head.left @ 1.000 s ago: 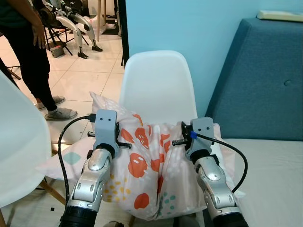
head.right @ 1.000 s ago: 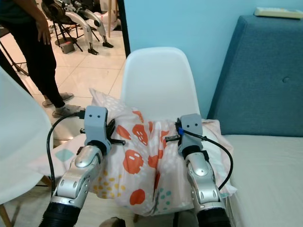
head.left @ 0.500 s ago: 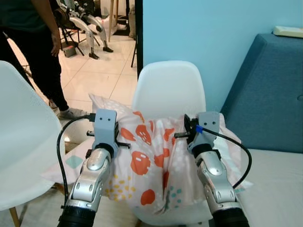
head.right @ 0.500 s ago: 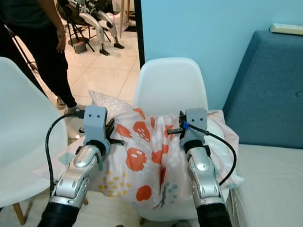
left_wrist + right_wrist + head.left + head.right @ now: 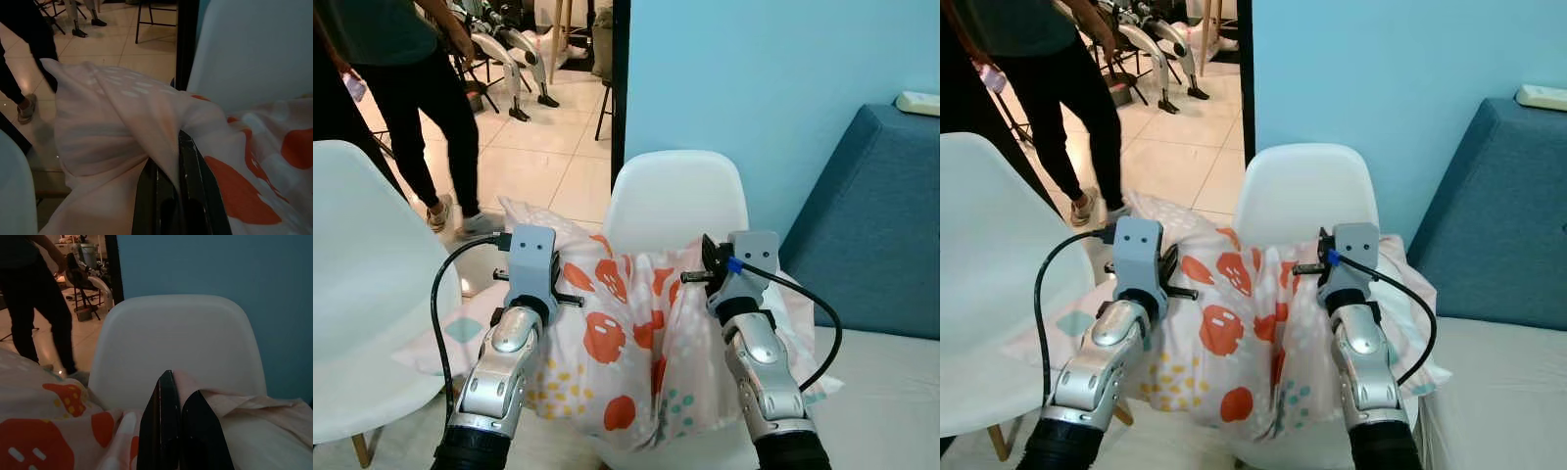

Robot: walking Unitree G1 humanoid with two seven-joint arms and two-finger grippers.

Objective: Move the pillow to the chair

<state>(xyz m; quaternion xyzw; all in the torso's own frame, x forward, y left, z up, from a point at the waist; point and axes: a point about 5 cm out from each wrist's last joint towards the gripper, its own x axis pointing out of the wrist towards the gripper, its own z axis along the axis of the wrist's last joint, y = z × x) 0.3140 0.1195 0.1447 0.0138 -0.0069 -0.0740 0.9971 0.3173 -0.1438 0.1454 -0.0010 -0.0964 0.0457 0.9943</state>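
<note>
A white pillow (image 5: 617, 333) printed with orange-red blobs and small dots hangs between my two arms. It is in front of the white plastic chair (image 5: 675, 196) and droops over the chair's seat. My left gripper (image 5: 168, 149) is shut on a fold of the pillow's left edge, with cloth pinched between the black fingers (image 5: 195, 186). On the right, my right gripper (image 5: 178, 389) is shut on the pillow's upper right edge, close to the chair's backrest (image 5: 176, 338).
A second white chair (image 5: 362, 284) stands close on my left. A blue sofa (image 5: 871, 215) with a pale seat (image 5: 891, 392) is on my right. A person in dark clothes (image 5: 411, 88) stands on the tiled floor at the back left, near parked robot legs (image 5: 514, 49).
The camera has shifted, so the left chair shows more and the sofa less. The person has stepped to the right. Both grippers still hold the pillow in front of the chair.
</note>
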